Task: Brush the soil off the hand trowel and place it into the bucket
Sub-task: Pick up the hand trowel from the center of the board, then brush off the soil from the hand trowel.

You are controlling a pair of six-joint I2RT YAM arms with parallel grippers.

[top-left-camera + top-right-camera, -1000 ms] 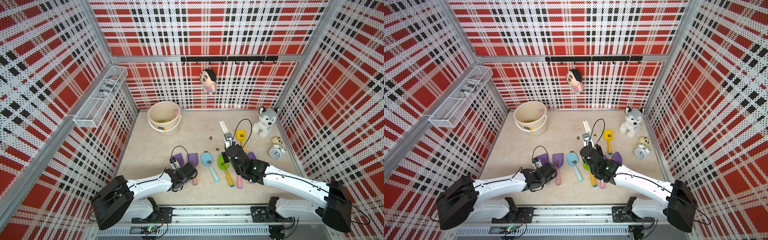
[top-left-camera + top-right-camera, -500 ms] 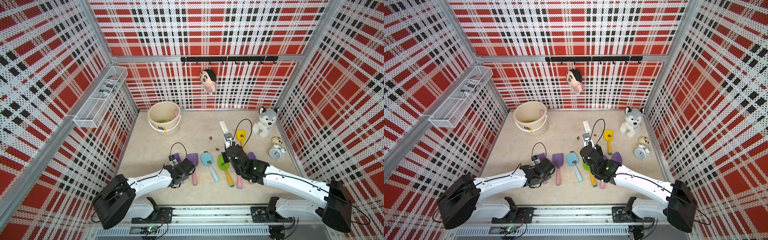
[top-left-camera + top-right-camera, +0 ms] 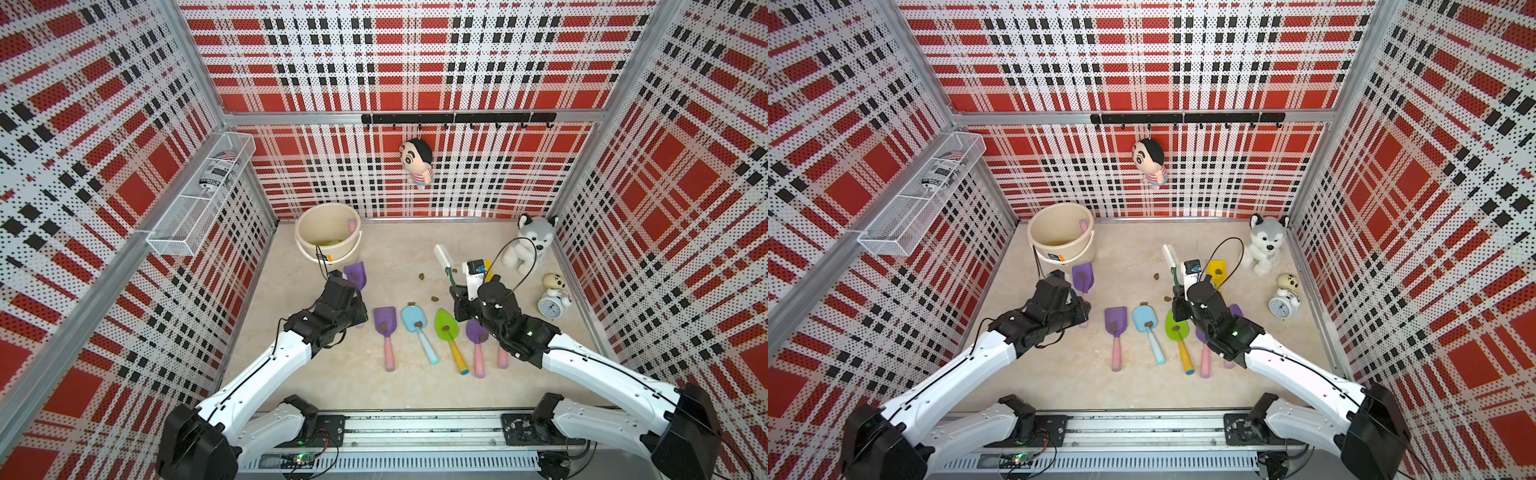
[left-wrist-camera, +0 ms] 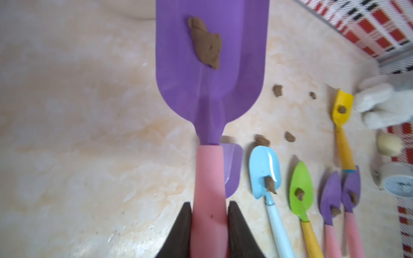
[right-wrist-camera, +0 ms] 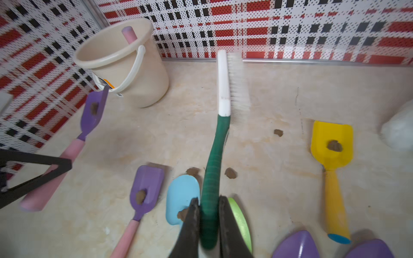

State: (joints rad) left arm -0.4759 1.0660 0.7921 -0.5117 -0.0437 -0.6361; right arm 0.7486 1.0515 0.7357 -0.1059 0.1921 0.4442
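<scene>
**Q:** Where's the trowel right now?

**Me:** My left hand (image 4: pixel 210 204) is clamped on its pink handle. The trowel (image 4: pixel 210 93) hangs clear of the worktop (image 4: pixel 67 111) near the left edge. Its blade points at the bucket (image 5: pixel 147 82) in the far left corner, close to the bucket's side but, I think, not over the rim.

**Q:** How does it look?

**Me:** It has a purple, square-ended blade, roughly face up. One brown lump of soil (image 4: pixel 205 44) sits towards the tip, a little off centre. The rest of the blade looks clean.

**Q:** And your other hand?

**Me:** My right hand (image 5: pixel 208 198) is shut tight on the green handle of the brush (image 5: pixel 223 89). It is nearer the middle of the worktop, well apart from the blade.

**Q:** What worries you?

**Me:** The handle is round and smooth, and I hold it far from the blade. A hard push from the bristles could twist the trowel in my grip. With the blade this near the bucket, a stroke towards the tip might flick the soil inside. The lump looks stuck on, so a light pass may just smear it.
</scene>
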